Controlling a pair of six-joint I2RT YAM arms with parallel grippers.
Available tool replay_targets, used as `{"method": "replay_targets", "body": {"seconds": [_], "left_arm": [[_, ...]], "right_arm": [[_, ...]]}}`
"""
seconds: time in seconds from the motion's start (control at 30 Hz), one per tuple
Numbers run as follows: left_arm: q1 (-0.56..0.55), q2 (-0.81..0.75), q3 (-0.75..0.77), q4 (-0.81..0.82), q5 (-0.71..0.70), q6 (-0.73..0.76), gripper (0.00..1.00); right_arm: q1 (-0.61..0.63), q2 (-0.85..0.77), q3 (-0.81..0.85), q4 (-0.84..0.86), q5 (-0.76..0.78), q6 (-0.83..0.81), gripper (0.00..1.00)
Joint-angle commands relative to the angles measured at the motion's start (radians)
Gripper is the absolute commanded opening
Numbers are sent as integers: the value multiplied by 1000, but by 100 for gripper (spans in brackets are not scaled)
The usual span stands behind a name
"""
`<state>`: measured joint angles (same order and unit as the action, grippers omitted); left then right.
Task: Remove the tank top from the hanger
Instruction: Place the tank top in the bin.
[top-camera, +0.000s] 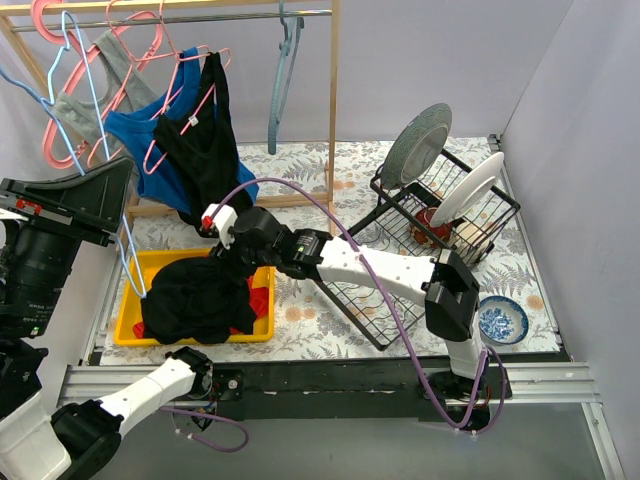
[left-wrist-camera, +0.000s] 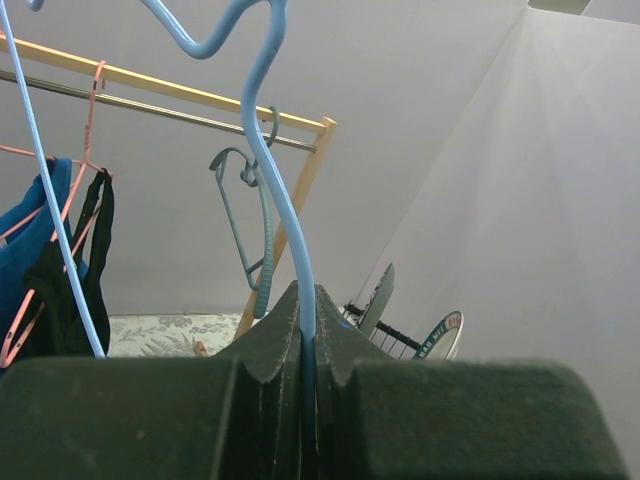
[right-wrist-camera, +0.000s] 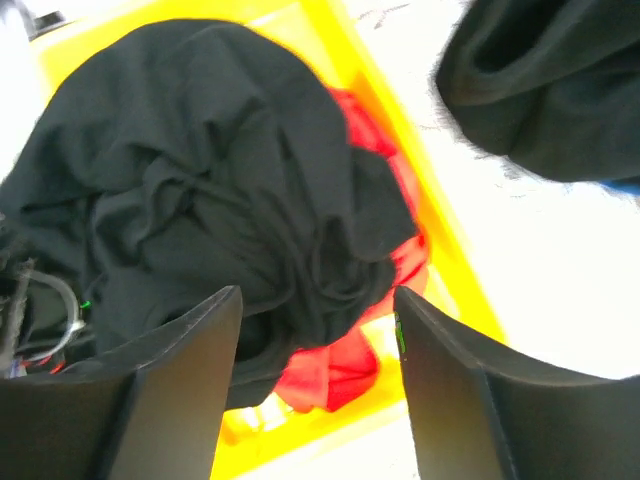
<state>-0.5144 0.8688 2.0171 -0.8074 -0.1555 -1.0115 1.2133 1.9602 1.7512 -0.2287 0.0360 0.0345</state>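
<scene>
The black tank top (right-wrist-camera: 200, 180) lies heaped in the yellow bin (top-camera: 165, 258), off the blue hanger (left-wrist-camera: 285, 230), which the left gripper (left-wrist-camera: 305, 335) clamps bare. The right gripper (right-wrist-camera: 315, 300) hovers above, jaws apart; little seems left.

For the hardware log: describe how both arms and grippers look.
The left arm and right arm have white shells with black joints; a purple cable loops along the right one. The left gripper and right gripper have broad, dark, matte fingers.
</scene>
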Motion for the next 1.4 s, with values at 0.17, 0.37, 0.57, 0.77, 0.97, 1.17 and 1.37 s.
{"method": "replay_targets", "body": {"seconds": [0.17,0.37,0.57,0.77,0.97,1.17,1.37], "left_arm": [[-4,16,34,22,59,-24,0],[-4,24,51,4,51,-21,0],[-4,30,37,4,30,5,0],[-4,67,40,-13,14,28,0],[-4,68,3,2,-6,36,0],[-4,64,3,2,4,31,0],[-4,49,-6,13,22,24,0]], "right_arm": [[12,14,-67,489,-599,201,10],[12,213,-79,710,-696,314,5],[5,368,-136,714,-576,318,1],[-1,376,-107,606,-458,300,1],[-1,290,-144,569,-410,294,1],[0,160,-136,448,-381,311,1],[-1,112,-127,531,-421,340,1]]}}
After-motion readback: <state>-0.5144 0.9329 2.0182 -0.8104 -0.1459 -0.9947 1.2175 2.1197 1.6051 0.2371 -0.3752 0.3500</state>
